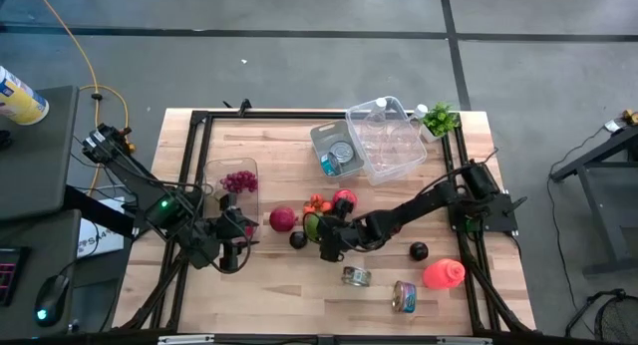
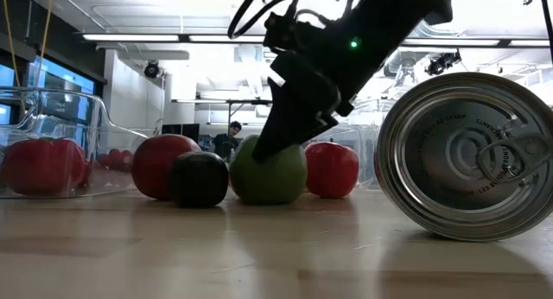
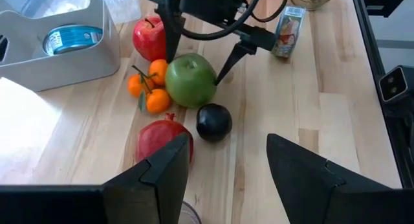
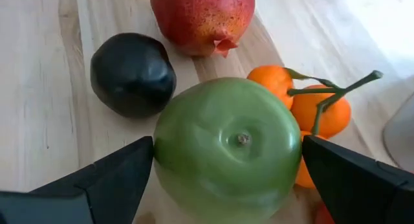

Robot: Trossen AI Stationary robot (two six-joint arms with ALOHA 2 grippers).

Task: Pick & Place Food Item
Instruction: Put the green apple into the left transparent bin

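Right hand (image 4: 226,169) straddles green apple (image 4: 226,143), fingers spread.

Green apple (image 4: 226,146), stem up, on table betw. oranges (image 4: 320,111) & dark plum (image 4: 132,72).

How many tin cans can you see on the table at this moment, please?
4: two cans in the grey tray near the clear plastic container, and two lying on the bare wood near the front edge. Others may be hidden.

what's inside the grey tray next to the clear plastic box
The grey tray holds two tins, a blue-labelled one lying on its side and one with its round silver lid showing; its far corner behind the wall is hidden.
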